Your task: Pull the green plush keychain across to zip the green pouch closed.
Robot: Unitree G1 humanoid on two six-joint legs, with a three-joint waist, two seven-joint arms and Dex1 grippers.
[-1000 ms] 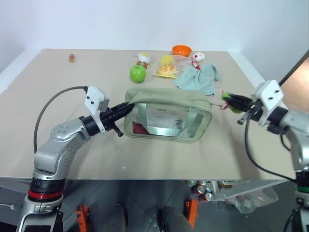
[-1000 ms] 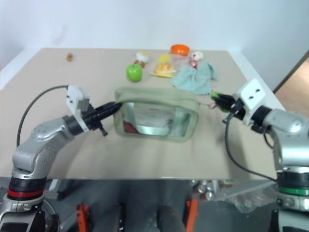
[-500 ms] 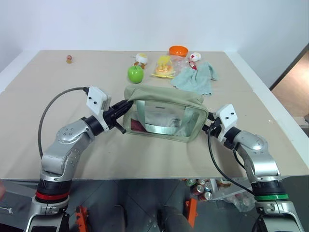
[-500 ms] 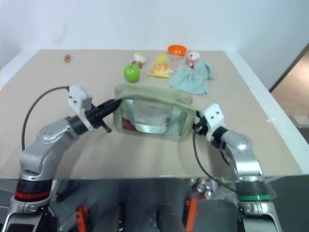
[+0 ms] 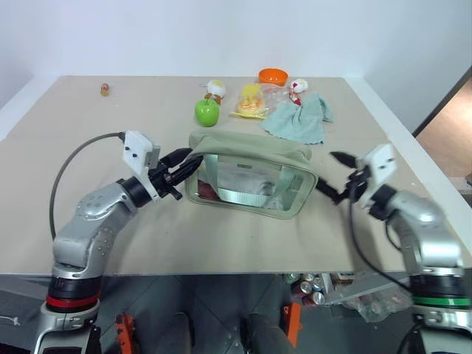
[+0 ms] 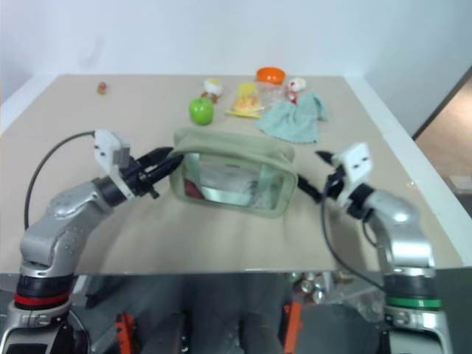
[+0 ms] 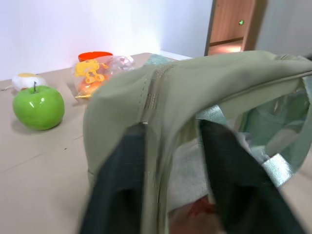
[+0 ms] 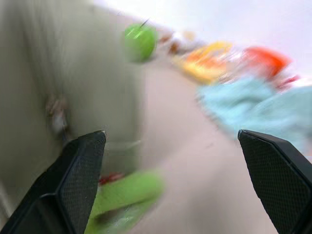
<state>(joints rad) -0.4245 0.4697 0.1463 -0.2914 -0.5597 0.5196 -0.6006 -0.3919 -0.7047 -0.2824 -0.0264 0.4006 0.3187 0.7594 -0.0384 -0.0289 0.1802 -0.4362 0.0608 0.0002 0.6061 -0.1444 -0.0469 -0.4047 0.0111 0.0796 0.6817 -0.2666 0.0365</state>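
While the left eye view shows one green pouch (image 5: 251,173) lying lengthwise between the left gripper (image 5: 186,161) and right gripper (image 5: 328,171), both with fingers apart, the left wrist view sets its end fold between those fingers (image 7: 122,185), and the right wrist view places the single green plush keychain (image 8: 129,195) between the right fingers, nearest that arm.

The green pouch (image 5: 251,177) sits mid-surface (image 5: 221,243) between both claws, with the apple (image 5: 207,112) and cloth (image 5: 299,120) behind it.
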